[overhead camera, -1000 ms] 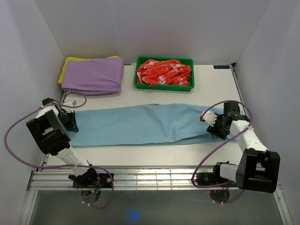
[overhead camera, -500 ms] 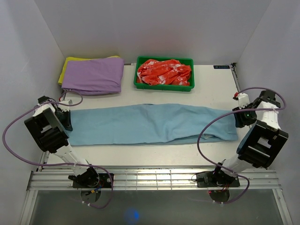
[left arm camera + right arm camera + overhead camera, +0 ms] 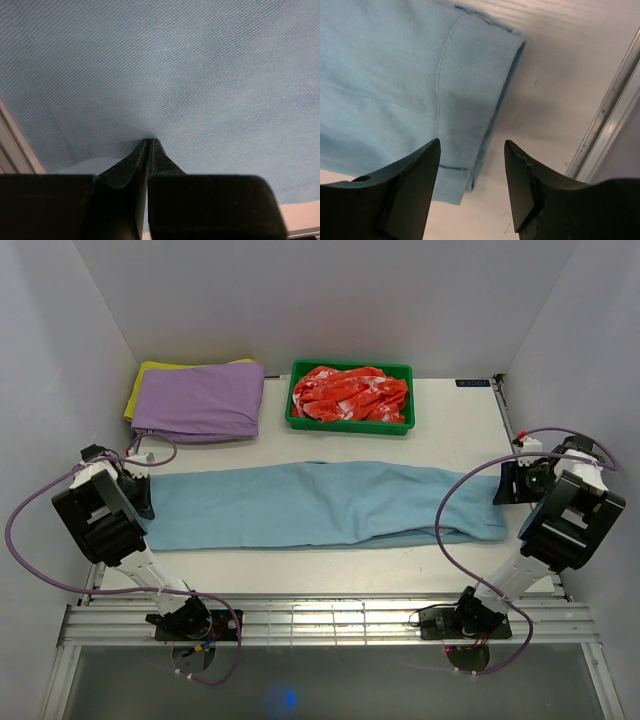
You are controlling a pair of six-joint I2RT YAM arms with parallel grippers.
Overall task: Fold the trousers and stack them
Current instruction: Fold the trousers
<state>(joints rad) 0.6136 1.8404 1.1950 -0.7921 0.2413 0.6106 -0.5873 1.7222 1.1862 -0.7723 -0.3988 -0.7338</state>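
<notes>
The light blue trousers (image 3: 320,505) lie flat and stretched left to right across the middle of the table. My left gripper (image 3: 143,497) is at their left end. In the left wrist view its jaws (image 3: 150,142) are shut, with the blue cloth (image 3: 190,75) puckered at the tips. My right gripper (image 3: 505,483) is open and empty, just past the right end of the trousers. In the right wrist view its tips (image 3: 471,141) straddle the edge of the hemmed leg end (image 3: 395,75), above the bare table.
A purple folded garment (image 3: 200,400) lies on a yellow cloth (image 3: 145,380) at the back left. A green tray (image 3: 350,426) at the back middle holds a red-and-white cloth (image 3: 350,392). The table's metal side rail (image 3: 610,125) runs close to my right gripper.
My right arm has swung from over the trousers' right end out to the right table edge. My left gripper drew the left end slightly leftwards, straightening the cloth.
</notes>
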